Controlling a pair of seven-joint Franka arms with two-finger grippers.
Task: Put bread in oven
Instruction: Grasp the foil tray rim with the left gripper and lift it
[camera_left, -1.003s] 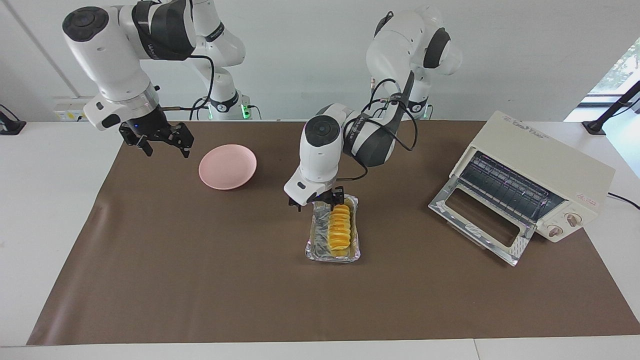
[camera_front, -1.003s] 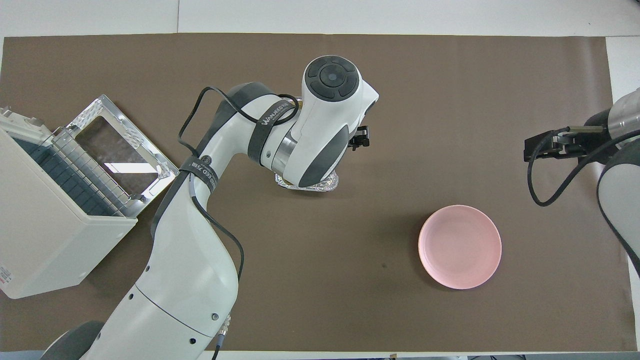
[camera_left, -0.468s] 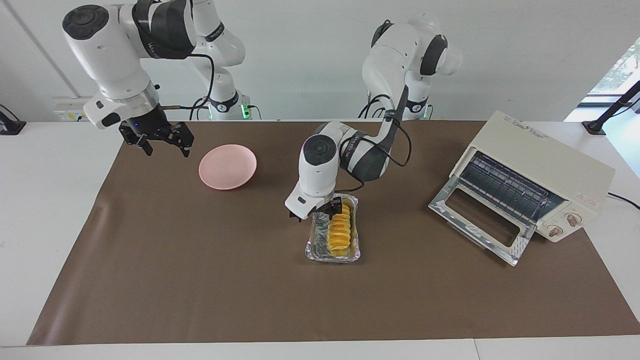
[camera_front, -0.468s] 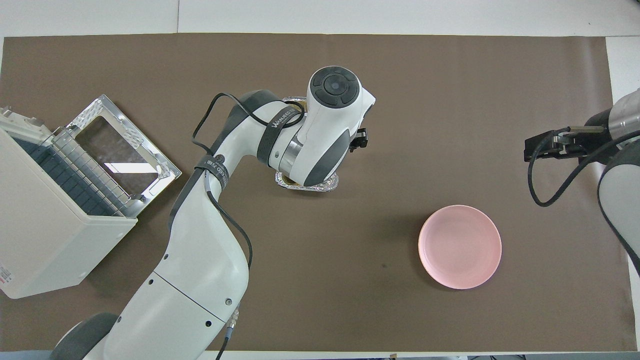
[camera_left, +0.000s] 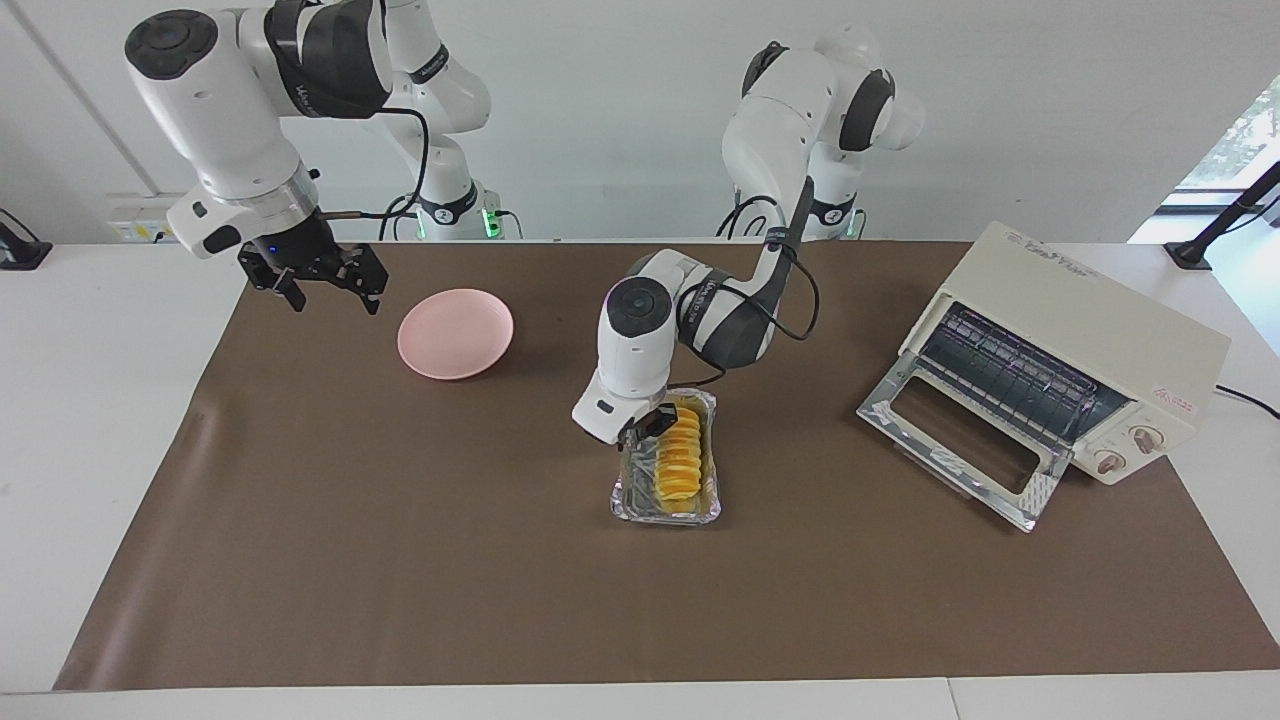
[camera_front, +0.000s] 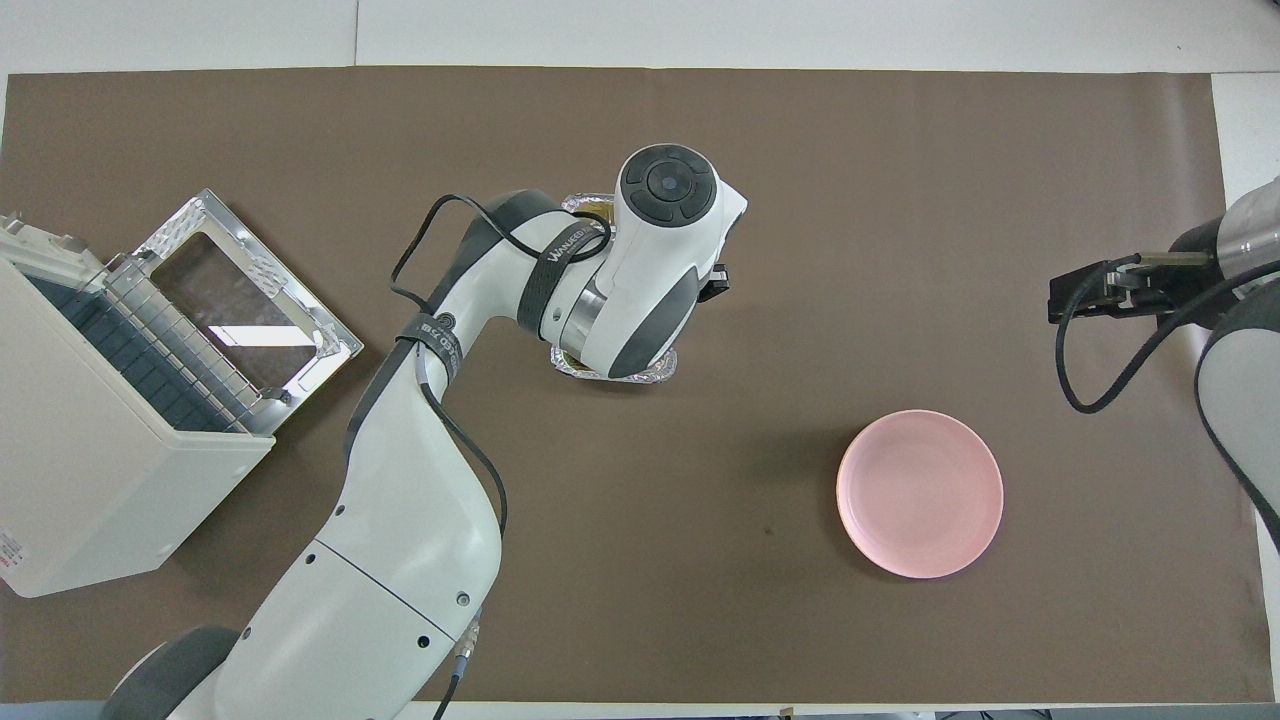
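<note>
Now the left pincer (camera_left: 650, 427) is down at the foil tray (camera_left: 630, 505) at the end of the bread (camera_left: 680, 455) nearer the robots. A second ago its fingers stood wide there; since then they have drawn in and look to be closing on the tray's rim, though whether the grip is firm I cannot tell. The bread lies in the tray at mid-table, so a lift is likely next. The right pincer (camera_left: 318, 282) waits with fingers spread above the table edge, beside the pink plate (camera_left: 455, 333), unmoved. Toward the left arm's end, the oven (camera_left: 1090, 330) stands with its door (camera_left: 960, 445) dropped open and its rack bare, ready to take the loaf.
</note>
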